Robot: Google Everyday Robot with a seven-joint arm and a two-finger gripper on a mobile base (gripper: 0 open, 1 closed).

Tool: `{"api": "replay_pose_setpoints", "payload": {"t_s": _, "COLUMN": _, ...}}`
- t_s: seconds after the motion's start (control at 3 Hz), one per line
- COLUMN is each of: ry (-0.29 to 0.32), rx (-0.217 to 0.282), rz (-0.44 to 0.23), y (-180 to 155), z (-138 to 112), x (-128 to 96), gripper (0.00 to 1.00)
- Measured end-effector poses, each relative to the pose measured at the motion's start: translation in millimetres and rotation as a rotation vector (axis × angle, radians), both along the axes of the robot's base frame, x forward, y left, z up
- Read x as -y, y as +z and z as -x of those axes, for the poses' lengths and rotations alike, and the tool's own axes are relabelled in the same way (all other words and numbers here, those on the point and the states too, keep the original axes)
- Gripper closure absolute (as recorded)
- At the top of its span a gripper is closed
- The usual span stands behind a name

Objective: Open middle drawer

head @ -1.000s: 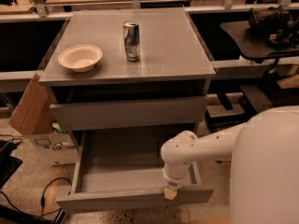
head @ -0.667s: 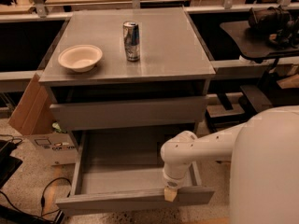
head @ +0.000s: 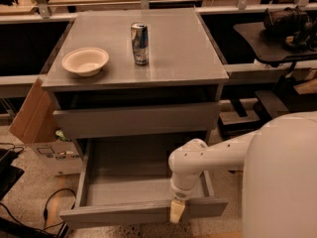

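Observation:
The grey cabinet (head: 148,53) has a partly open drawer just under its top. Below it, the middle drawer (head: 124,182) stands pulled far out, its shallow grey box empty and its flat front panel (head: 109,214) nearest me. My white arm (head: 208,157) reaches in from the right and bends down. My gripper (head: 175,211) points down at the top edge of that front panel, right of its middle, touching or hooked over it. Whatever is below the open drawer is hidden.
A cream bowl (head: 85,60) and an upright drinks can (head: 139,43) stand on the cabinet top. A cardboard box (head: 34,118) leans at the cabinet's left, with cables (head: 49,207) on the floor. A black chair (head: 277,38) stands at right. My white body (head: 282,177) fills the lower right.

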State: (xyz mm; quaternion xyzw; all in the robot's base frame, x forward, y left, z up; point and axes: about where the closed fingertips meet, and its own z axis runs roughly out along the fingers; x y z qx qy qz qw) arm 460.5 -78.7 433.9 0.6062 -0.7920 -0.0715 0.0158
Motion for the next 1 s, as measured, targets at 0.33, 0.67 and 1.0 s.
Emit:
{"api": "replay_pose_setpoints", "payload": {"t_s": 0.33, "ry": 0.007, "rx": -0.005, "rz": -0.007, "y": -1.7, "z": -0.4, "x": -0.7, "gripper": 0.00}}
{"api": "replay_pose_setpoints", "payload": {"t_s": 0.67, "ry": 0.007, "rx": -0.006, "rz": -0.007, "y": -1.7, "z": -0.4, "x": -0.7, "gripper": 0.00}}
{"api": "replay_pose_setpoints", "payload": {"t_s": 1.0, "ry": 0.067, "rx": 0.025, "rz": 0.093, "y": 46.8, "z": -10.0, "x": -12.7, "gripper": 0.00}}
